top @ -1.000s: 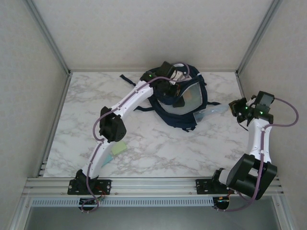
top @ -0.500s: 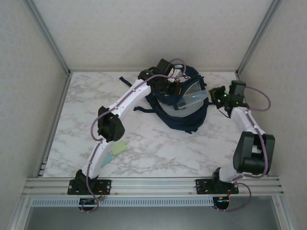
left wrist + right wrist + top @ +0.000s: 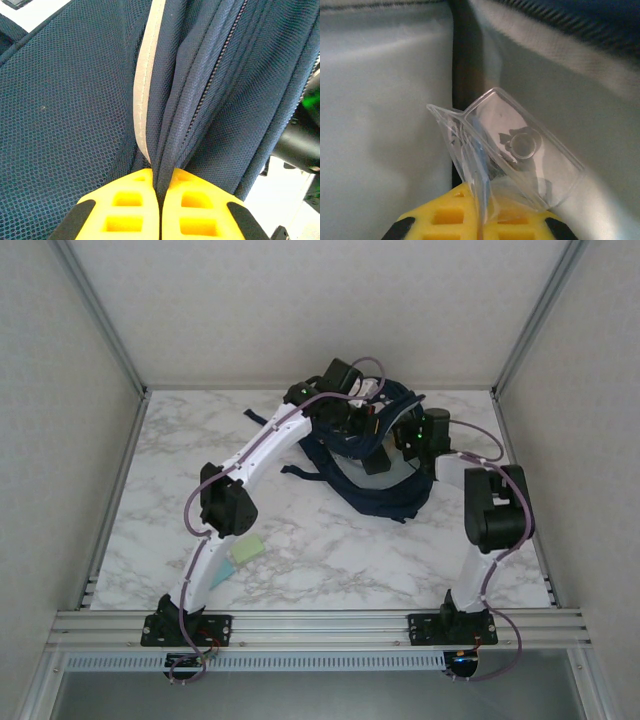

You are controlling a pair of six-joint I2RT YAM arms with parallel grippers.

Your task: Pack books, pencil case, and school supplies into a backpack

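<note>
Marble desk point(image 3: 330, 560) carries the backpack point(image 3: 385, 500) at upper centre; my left hand point(image 3: 160, 192) pinches its zipper rim point(image 3: 170, 130) to hold the mouth open, while my right hand point(image 3: 480, 205) pinches the clear case point(image 3: 520, 150) inside.

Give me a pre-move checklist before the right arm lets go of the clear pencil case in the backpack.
1. Left gripper clamped on the backpack rim fabric: ok.
2. Right gripper shut on the clear pencil case: ok.
3. Case inside the bag, grey lining on both sides of it: ok.
4. Case resting on the bag's bottom: cannot tell.
5. All supplies packed: not ok, a pale green pad lies on the table.
</note>
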